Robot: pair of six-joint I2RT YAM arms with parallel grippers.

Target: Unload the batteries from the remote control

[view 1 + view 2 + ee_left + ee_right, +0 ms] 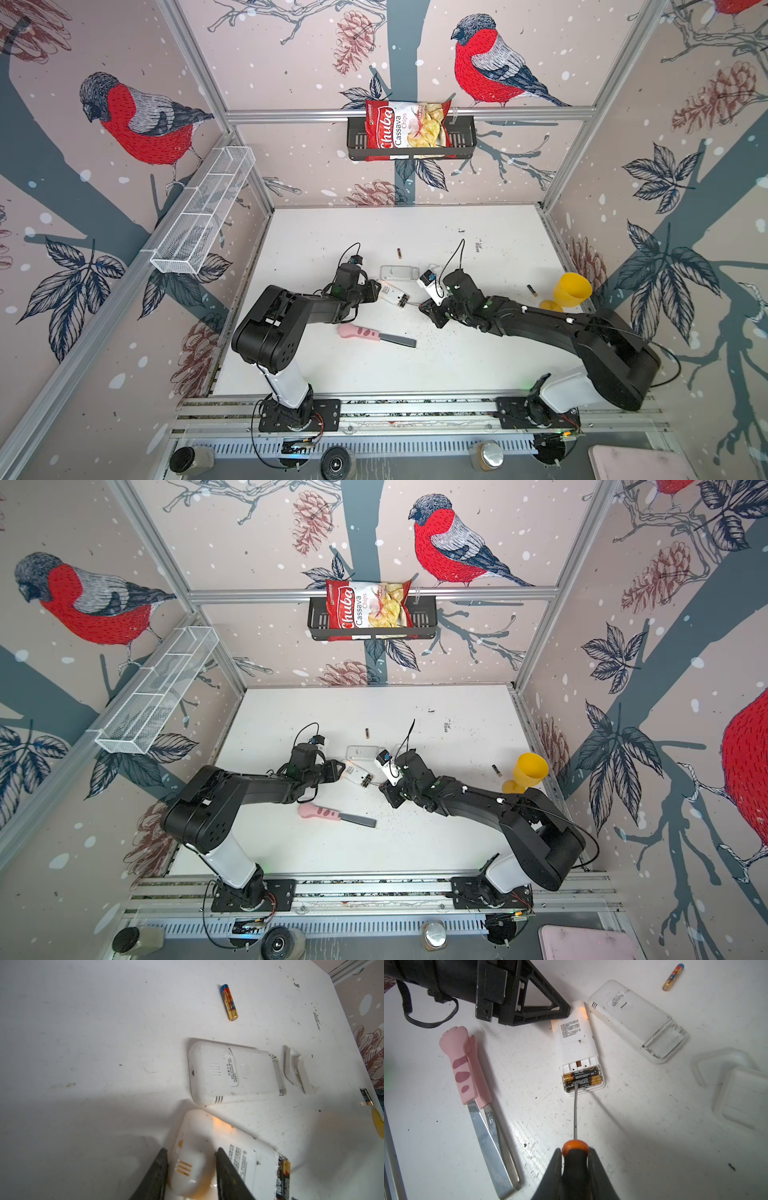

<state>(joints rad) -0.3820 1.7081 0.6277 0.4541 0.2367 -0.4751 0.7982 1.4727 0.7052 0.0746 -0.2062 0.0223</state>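
My left jaws are part open at the remote's end; my right jaws grip the screwdriver (575, 1148), tip touching two batteries (581, 1077) in the remote's compartment (566, 1068). A chips bag (405, 129) fills the twelve-o'clock basket (461, 139).

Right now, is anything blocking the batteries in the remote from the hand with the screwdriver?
Nothing visible. The remote has no cover on, its two batteries lie bare, and the screwdriver in the right gripper reaches them.
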